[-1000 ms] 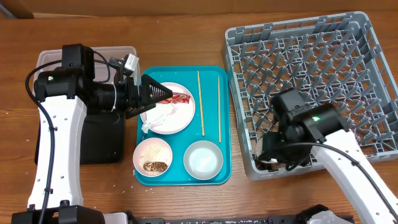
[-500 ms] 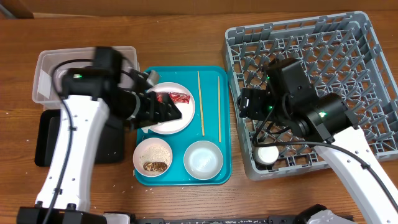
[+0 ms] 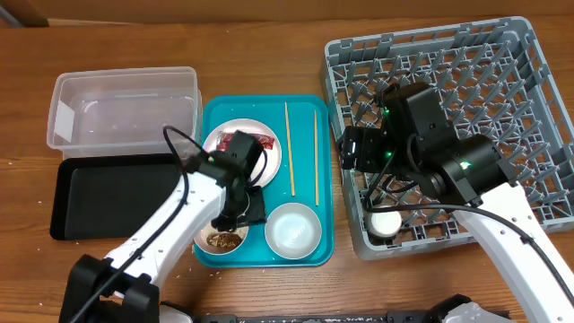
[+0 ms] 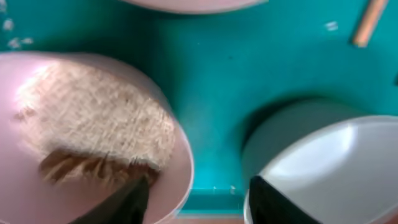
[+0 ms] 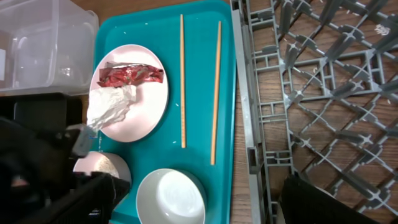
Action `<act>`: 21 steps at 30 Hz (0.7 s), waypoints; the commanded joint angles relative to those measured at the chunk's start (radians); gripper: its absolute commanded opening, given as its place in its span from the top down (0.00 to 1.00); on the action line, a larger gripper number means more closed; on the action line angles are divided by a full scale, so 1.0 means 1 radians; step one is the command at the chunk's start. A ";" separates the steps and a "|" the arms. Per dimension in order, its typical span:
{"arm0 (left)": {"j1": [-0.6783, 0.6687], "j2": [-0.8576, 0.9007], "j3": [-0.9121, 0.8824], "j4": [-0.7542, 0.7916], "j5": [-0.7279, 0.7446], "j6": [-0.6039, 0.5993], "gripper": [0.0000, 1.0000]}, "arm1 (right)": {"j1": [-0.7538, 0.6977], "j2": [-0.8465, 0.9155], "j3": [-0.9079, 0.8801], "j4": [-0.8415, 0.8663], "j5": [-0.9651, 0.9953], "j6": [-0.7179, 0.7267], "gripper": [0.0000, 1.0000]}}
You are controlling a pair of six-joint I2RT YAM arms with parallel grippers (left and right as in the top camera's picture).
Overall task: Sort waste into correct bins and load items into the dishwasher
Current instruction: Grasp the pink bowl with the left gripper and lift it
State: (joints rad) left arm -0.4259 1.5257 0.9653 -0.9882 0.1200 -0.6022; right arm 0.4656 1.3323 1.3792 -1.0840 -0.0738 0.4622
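Observation:
My left gripper [image 3: 237,213] [image 4: 199,190] is down at the bowl of rice with a brown scrap [image 3: 221,240] [image 4: 81,124]. It is open, one finger inside the rim and one outside, beside the empty bowl [image 3: 293,229] [image 4: 329,168]. The plate [image 5: 134,99] carries the red wrapper [image 5: 127,74] and the white tissue [image 5: 109,106]. Two chopsticks [image 3: 288,148] [image 3: 316,152] lie on the teal tray [image 3: 314,253]. My right gripper [image 3: 352,149] [image 5: 199,186] hovers wide open and empty at the left edge of the dish rack [image 3: 448,90]. A white cup [image 3: 386,222] sits in the rack's front left corner.
The clear tub [image 3: 126,108] stands at the back left with the black tray [image 3: 99,193] in front of it. My left arm crosses from the table's front edge over the black tray's corner. Wooden table lies between the teal tray and the rack.
My left arm swung from above the plate down to the rice bowl, its jaws narrowing. My right arm rose from the rack's front corner, leaving the cup there, and opened wider.

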 commanded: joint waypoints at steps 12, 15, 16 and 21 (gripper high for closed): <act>-0.031 -0.005 -0.133 0.154 -0.119 -0.108 0.74 | 0.003 -0.008 0.016 -0.021 0.001 -0.010 0.12; -0.035 -0.006 -0.131 0.155 -0.113 -0.105 0.96 | 0.003 -0.008 0.016 -0.021 0.001 -0.010 0.12; -0.034 -0.006 -0.126 0.153 -0.098 -0.104 0.96 | 0.003 -0.008 0.016 -0.021 0.001 -0.010 0.12; 0.007 -0.064 -0.010 0.027 0.067 -0.045 0.96 | 0.003 -0.008 0.016 -0.025 0.001 -0.010 0.12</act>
State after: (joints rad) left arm -0.4534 1.5173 0.8772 -0.9142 0.0578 -0.7002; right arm 0.4652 1.3323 1.3792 -1.1118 -0.0738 0.4595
